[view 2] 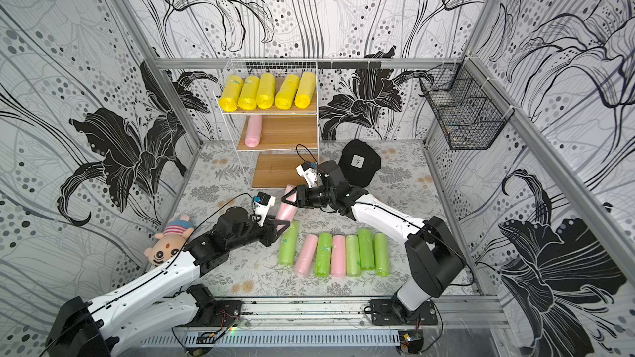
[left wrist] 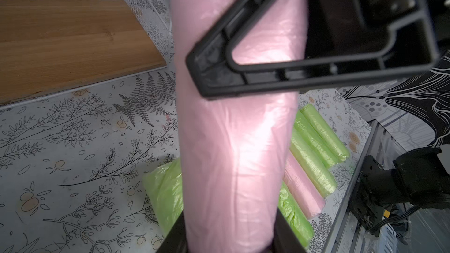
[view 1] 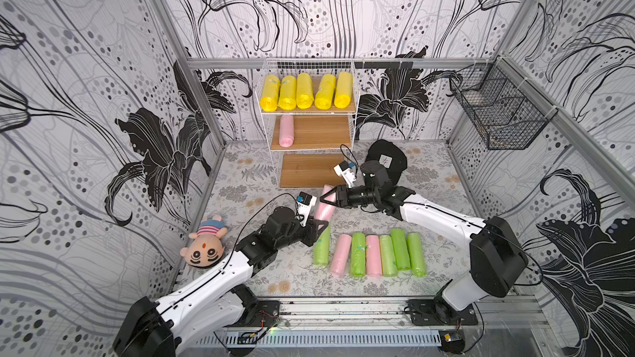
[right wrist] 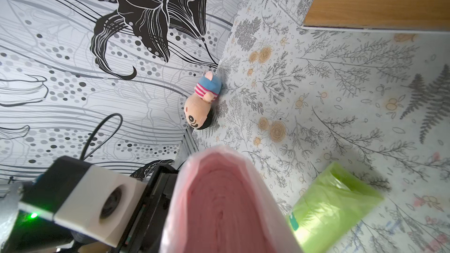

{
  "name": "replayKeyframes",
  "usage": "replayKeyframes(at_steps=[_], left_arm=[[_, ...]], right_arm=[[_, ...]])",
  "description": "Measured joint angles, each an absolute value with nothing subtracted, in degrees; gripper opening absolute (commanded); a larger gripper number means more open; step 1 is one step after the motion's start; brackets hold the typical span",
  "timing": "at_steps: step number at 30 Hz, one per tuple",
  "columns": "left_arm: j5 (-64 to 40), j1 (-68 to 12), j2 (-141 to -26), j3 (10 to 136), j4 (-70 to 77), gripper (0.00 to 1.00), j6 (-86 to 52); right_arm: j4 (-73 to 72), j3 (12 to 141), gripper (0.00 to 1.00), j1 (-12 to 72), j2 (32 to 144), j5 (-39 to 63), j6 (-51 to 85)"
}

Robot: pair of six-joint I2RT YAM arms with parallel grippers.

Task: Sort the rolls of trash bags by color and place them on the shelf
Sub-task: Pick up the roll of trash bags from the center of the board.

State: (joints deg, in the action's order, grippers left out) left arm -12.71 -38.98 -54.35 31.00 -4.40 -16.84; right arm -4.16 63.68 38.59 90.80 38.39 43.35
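A pale pink roll (view 1: pixel 324 209) hangs above the table between both arms. My left gripper (view 1: pixel 321 226) is shut on its near end, whose body fills the left wrist view (left wrist: pixel 233 154). My right gripper (view 1: pixel 326 196) is clamped across its far end, and the flattened end face (right wrist: pixel 226 203) shows in the right wrist view. The shelf (view 1: pixel 319 132) at the back holds several yellow rolls (view 1: pixel 304 92) on the top board and one pink roll (view 1: pixel 286 130) on the middle board. Its bottom board is bare. Several green rolls (view 1: pixel 400 250) and two pink rolls (view 1: pixel 373 255) lie in a row on the table.
A plush doll (view 1: pixel 204 245) lies by the left wall. A black cap (view 1: pixel 386 159) sits right of the shelf, behind my right arm. A black wire basket (view 1: pixel 498 111) hangs on the right wall. The leftmost green roll (view 1: pixel 322 247) lies just under my left gripper.
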Motion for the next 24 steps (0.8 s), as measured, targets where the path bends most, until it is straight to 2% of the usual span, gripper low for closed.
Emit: replayKeyframes(at_steps=[4,7,12,17,24], left_arm=[[-11.8,-39.0,-55.4,32.3,-3.4,0.74,-17.4],[-11.0,-39.0,-55.8,34.1,-2.2,0.85,-18.4],[-12.1,-36.1,-54.9,34.6,2.6,0.89,-23.9],[-16.2,-29.0,-54.3,29.2,18.2,0.9,-38.6],[-19.6,-28.5,-60.1,24.8,35.4,0.92,-55.8]], right_arm=[[-4.6,62.8,0.33,36.6,90.4,37.4,45.5],[-5.6,61.5,0.32,34.5,89.3,36.7,47.5],[-9.5,58.9,0.32,31.1,86.6,35.9,52.4],[-16.5,57.1,0.32,30.3,84.3,34.0,58.4],[-25.6,55.1,0.32,30.3,83.4,32.1,65.6]])
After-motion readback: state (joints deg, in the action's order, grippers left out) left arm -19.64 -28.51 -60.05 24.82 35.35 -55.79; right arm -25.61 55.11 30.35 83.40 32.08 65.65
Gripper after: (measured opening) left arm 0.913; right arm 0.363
